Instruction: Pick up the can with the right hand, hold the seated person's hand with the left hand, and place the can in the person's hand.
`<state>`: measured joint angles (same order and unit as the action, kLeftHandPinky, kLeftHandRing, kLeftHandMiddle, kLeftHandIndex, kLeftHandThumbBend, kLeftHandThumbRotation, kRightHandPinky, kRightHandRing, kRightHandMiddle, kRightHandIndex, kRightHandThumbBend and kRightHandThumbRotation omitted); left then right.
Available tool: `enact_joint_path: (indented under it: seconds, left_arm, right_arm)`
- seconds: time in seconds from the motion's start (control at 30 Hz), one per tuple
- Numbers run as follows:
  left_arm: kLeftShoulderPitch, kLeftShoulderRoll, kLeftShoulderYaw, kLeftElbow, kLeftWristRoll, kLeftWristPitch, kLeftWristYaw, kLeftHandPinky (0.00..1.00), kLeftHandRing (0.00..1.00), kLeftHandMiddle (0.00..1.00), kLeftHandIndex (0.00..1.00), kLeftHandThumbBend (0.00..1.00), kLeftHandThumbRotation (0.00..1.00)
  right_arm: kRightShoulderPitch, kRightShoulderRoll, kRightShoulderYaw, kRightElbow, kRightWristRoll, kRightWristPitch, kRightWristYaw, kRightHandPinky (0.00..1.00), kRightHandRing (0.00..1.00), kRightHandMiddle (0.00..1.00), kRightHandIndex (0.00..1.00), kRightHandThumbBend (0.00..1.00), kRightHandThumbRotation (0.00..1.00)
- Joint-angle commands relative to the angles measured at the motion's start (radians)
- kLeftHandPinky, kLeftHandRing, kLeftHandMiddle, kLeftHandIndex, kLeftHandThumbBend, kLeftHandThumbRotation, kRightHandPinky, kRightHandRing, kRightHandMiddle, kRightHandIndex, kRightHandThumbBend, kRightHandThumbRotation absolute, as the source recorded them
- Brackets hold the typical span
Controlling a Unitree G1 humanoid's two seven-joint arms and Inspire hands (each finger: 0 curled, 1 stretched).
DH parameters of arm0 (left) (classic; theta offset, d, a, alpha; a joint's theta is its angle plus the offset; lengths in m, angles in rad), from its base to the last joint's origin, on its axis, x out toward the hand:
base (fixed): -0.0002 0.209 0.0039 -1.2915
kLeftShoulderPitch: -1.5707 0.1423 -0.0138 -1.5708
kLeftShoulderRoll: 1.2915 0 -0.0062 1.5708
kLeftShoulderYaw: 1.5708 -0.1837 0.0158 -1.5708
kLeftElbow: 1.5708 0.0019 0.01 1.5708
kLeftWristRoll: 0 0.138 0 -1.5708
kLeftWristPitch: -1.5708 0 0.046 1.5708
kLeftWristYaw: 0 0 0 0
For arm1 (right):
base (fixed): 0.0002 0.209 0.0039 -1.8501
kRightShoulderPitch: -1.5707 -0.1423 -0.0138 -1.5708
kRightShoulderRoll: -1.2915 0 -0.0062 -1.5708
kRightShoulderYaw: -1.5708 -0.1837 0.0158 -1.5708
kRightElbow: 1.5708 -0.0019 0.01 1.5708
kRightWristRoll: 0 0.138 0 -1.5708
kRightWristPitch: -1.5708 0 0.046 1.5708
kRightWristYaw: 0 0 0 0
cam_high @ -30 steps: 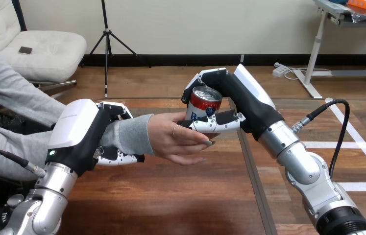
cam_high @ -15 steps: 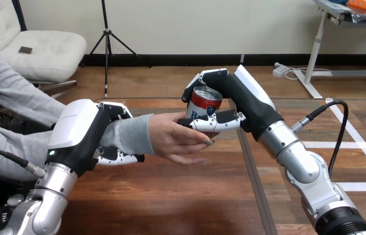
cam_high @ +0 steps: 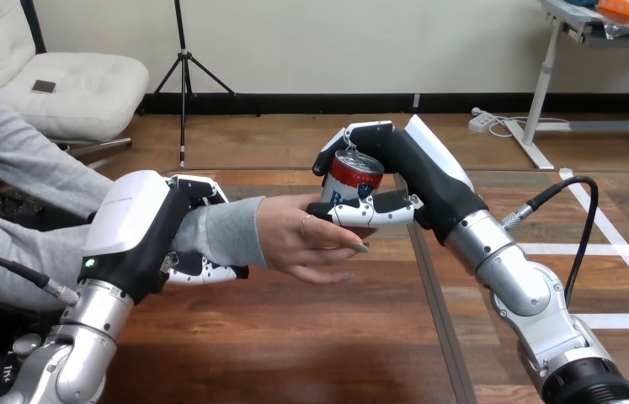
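Steering the rig from a remote console, I am following the handover through the head view. My right hand (cam_high: pixel 416 172) is clamping the can (cam_high: pixel 353 178), with fingers curled over its far side and rim and the thumb lying across its near face, so the can is hanging upright right at the person's hand (cam_high: pixel 298 244). That hand is turned on its side, back toward me, close by the can's base. Whether the base is touching the palm I cannot tell, since my thumb is covering the join. My left hand (cam_high: pixel 134 231) is wrapping the person's forearm (cam_high: pixel 218 231) behind the cuff of the grey sleeve (cam_high: pixel 231 240), with fingers showing above and below it. I judge it is steadying the arm over the table (cam_high: pixel 294 345) so the hand is offering a fixed target. I am reading the task as nearly finished: lowering and releasing remain, and letting go early could tip the can out of the hand.
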<state>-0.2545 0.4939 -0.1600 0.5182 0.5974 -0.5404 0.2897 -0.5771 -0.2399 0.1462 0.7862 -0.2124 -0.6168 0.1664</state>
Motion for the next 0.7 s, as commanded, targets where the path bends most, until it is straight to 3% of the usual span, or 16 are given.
enact_joint_path:
  seconds: [0.0, 0.3, 0.67]
  left_arm:
    - [-0.077, -0.024, 0.018, -0.032, -0.025, -0.017, 0.030, 0.22, 0.25, 0.33, 0.41, 0.77, 0.00]
    - [-0.074, -0.020, 0.018, -0.041, -0.022, -0.008, 0.022, 0.21, 0.25, 0.33, 0.41, 0.76, 0.00]
    - [-0.073, -0.017, 0.020, -0.041, -0.023, -0.018, 0.029, 0.21, 0.25, 0.33, 0.41, 0.77, 0.00]
  right_arm:
    - [-0.027, 0.022, -0.007, -0.074, 0.022, 0.001, 0.006, 0.35, 0.41, 0.47, 0.52, 0.61, 0.00]
    - [-0.027, 0.020, -0.006, -0.074, 0.024, 0.010, 0.009, 0.34, 0.40, 0.47, 0.52, 0.60, 0.03]
    - [-0.026, 0.021, -0.007, -0.077, 0.025, 0.020, 0.011, 0.34, 0.40, 0.46, 0.51, 0.56, 0.13]
